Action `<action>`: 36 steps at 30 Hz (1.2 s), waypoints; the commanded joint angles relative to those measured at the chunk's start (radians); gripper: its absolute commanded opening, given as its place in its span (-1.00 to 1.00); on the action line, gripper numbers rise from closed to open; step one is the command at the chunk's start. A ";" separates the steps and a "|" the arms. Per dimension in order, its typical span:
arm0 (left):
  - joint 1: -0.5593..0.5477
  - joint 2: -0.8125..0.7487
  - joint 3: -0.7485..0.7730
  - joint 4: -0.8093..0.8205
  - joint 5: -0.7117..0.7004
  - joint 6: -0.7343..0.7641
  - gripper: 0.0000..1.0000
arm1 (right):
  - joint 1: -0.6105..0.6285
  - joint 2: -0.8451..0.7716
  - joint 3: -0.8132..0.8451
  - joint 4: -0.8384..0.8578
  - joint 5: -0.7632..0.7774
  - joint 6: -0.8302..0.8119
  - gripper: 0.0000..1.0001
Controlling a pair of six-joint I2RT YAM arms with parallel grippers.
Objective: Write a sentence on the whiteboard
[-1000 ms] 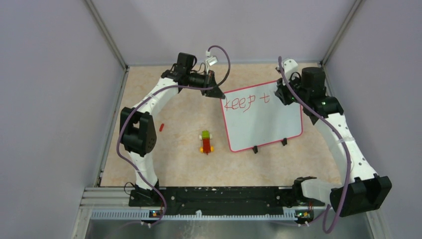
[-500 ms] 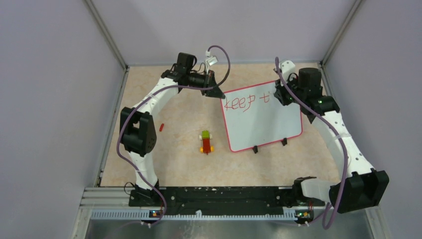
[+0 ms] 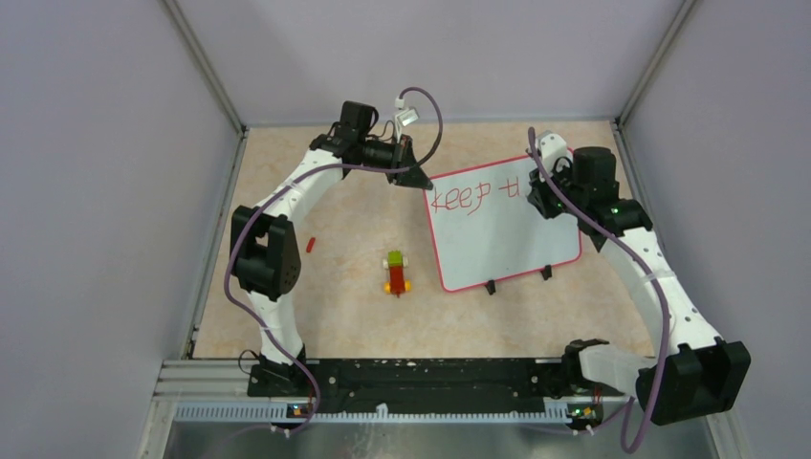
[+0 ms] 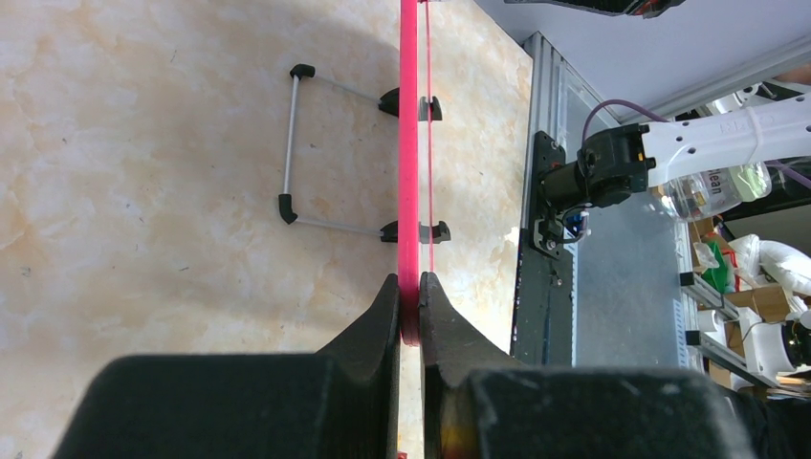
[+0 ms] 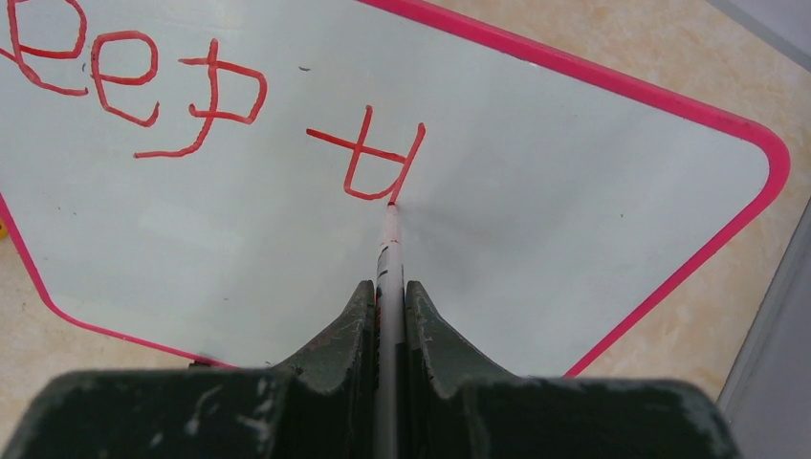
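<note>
The whiteboard [image 3: 507,234] stands tilted on its two black clip feet at the right of the table, with red writing "keep t" and a further stroke. My left gripper [image 3: 418,179] is shut on the board's far left corner; in the left wrist view its jaws pinch the red-pink rim [image 4: 409,191] edge-on. My right gripper [image 3: 540,196] is shut on a white marker [image 5: 389,258]. The marker's tip touches the whiteboard [image 5: 574,172] at the bottom of the last red stroke.
A small red, yellow and green toy [image 3: 396,273] lies left of the board. A small red cap [image 3: 311,244] lies farther left. A wire stand [image 4: 292,143] shows behind the board. Grey walls and metal rails enclose the table.
My right gripper has moved slightly down and left along the board, and a new red stroke has appeared after the "t". My left arm has not moved.
</note>
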 commanded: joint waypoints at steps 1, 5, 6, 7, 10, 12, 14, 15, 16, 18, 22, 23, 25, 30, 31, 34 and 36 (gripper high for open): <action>-0.005 -0.045 0.008 0.039 0.036 0.027 -1.00 | -0.009 -0.019 0.013 0.023 0.004 -0.003 -1.00; -0.006 -0.048 0.007 0.041 0.035 0.027 -1.00 | -0.010 0.001 0.052 0.031 0.004 0.002 -1.00; -0.005 -0.047 0.008 0.041 0.036 0.027 -1.00 | -0.009 0.007 0.059 0.034 0.003 0.003 -1.00; -0.005 -0.046 0.008 0.040 0.036 0.027 -1.00 | -0.009 0.013 0.067 0.037 0.004 0.004 -1.00; -0.005 -0.047 0.008 0.040 0.036 0.027 -1.00 | -0.010 0.032 0.089 0.042 0.005 0.006 -1.00; -0.006 -0.047 0.006 0.039 0.036 0.027 -1.00 | -0.010 0.041 0.099 0.046 0.006 0.007 -1.00; -0.005 -0.047 0.006 0.038 0.034 0.027 -1.00 | -0.009 0.048 0.107 0.049 0.006 0.007 -1.00; -0.005 -0.047 0.008 0.038 0.034 0.027 -1.00 | -0.010 0.052 0.112 0.047 0.006 0.007 -1.00; -0.006 -0.045 0.008 0.038 0.035 0.027 -1.00 | -0.010 0.056 0.116 0.047 0.009 0.006 -1.00; -0.006 -0.046 0.009 0.038 0.035 0.027 -1.00 | -0.009 0.058 0.115 0.049 0.018 0.001 -1.00; -0.006 -0.045 0.008 0.037 0.033 0.027 -1.00 | -0.009 0.050 0.107 0.051 0.048 -0.013 -1.00; -0.005 -0.046 0.008 0.038 0.034 0.027 -1.00 | -0.009 0.047 0.102 0.050 0.056 -0.017 -1.00; -0.006 -0.044 0.011 0.038 0.034 0.027 -1.00 | -0.016 0.035 0.097 0.050 0.068 -0.026 -1.00; -0.005 -0.044 0.009 0.038 0.033 0.027 -1.00 | -0.021 0.026 0.084 0.043 0.072 -0.029 -1.00; -0.006 -0.046 0.008 0.038 0.032 0.027 -1.00 | -0.020 0.024 0.081 0.041 0.070 -0.029 -1.00; -0.006 -0.048 0.006 0.037 0.033 0.027 -1.00 | -0.020 0.019 0.065 0.030 0.059 -0.029 -1.00; -0.005 -0.049 0.007 0.037 0.033 0.027 -1.00 | -0.020 0.010 0.045 0.027 0.054 -0.029 -1.00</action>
